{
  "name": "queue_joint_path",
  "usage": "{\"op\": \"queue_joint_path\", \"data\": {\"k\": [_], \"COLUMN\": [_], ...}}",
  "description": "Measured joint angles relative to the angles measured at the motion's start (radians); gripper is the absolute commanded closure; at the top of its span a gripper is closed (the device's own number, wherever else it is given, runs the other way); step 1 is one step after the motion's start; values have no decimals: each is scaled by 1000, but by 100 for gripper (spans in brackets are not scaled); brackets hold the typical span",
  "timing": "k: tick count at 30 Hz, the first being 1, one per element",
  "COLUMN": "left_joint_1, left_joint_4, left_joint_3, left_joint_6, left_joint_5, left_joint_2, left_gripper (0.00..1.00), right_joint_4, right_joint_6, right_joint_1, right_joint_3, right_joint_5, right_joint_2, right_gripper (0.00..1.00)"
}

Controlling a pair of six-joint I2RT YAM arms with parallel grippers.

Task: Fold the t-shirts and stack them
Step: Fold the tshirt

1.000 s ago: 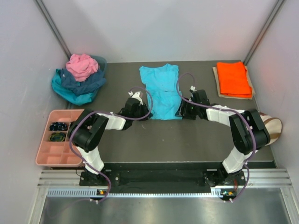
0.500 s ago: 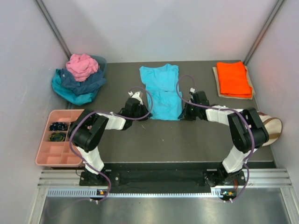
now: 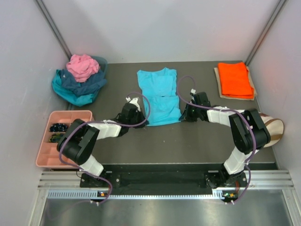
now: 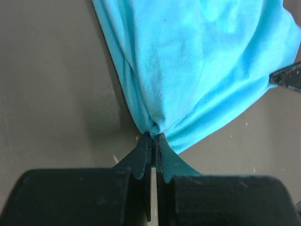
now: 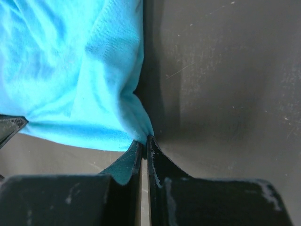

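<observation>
The turquoise t-shirt (image 3: 158, 96) is laid flat. Near-left corner is pinched in the left gripper (image 4: 153, 140), near-right corner in the right gripper (image 5: 144, 141).

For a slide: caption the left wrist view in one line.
Left gripper pinches a corner of the turquoise t-shirt on the dark table.

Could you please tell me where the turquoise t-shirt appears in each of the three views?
Top external: turquoise t-shirt in the middle of the dark table.
Left wrist: upper right, corner pinched by left gripper.
Right wrist: upper left, corner pinched by right gripper.
Shared landmark: the dark table under the shirt.
</observation>
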Motion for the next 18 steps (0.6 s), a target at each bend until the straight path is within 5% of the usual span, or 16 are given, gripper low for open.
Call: {"op": "queue_joint_path", "data": {"k": [18], "left_joint_1": [-16], "left_joint_4": [-119], "left_joint_3": [-145], "left_joint_6": [-6], "left_joint_5": [5], "left_joint_2": [-219], "left_gripper": [100], "right_joint_4": [-134], "right_joint_6": [-7], "right_joint_1": [65], "right_joint_3": [-99], "right_joint_5": [-52], "right_joint_2": [-138], "right_gripper": [100]}}
